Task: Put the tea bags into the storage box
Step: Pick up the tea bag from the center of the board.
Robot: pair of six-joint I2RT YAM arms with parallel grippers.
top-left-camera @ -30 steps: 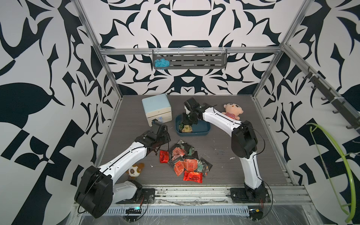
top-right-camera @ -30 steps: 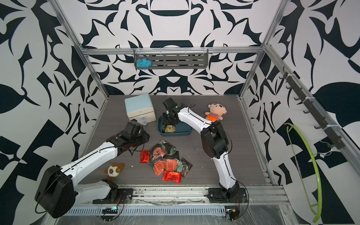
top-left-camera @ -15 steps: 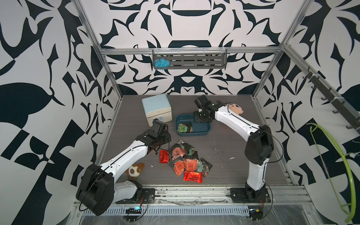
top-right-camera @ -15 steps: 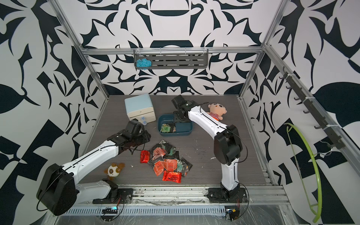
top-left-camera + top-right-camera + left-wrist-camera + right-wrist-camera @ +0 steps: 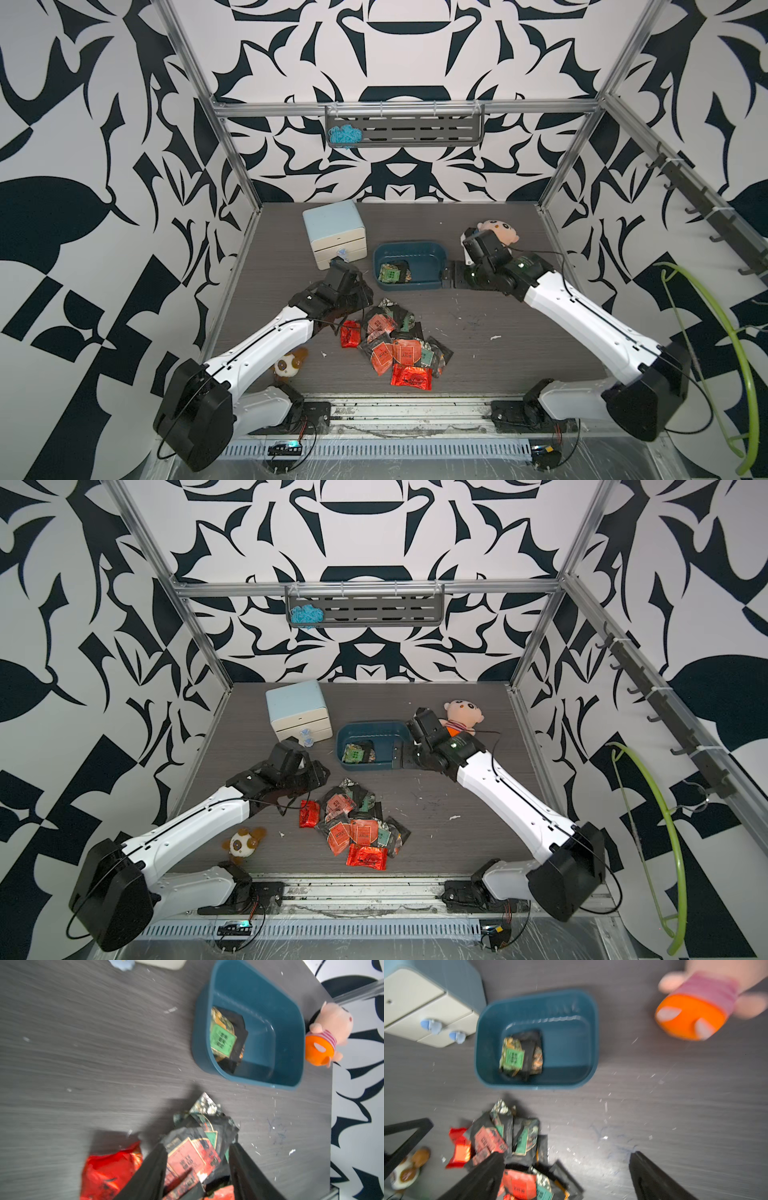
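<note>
The box [image 5: 426, 261] is dark teal. The sachets [image 5: 405, 351] are shiny red or black, with orange, green or beige labels. The cabinet [image 5: 332, 220] is pale blue with cream drawers. The table [image 5: 498, 316] is grey woodgrain. The walls [image 5: 124, 124] carry black-and-white leaf shapes. The doll [image 5: 328, 1032] is peach, with pink stripes and orange.

The left gripper [image 5: 198, 1149] is hovering low over the tea bags [image 5: 204, 1126], its two black fingers [image 5: 151, 1174] standing apart. A red-labelled sachet [image 5: 187, 1161] is lying between them; whether either finger is touching it, I can't tell. A shiny red sachet [image 5: 108, 1169] is lying just beside that heap on the table [image 5: 83, 1053]. Further off, the box [image 5: 291, 1028] is sitting with a green-labelled sachet [image 5: 222, 1040] resting on black ones inside. A doll [image 5: 326, 1036] is lying just beside it.
</note>
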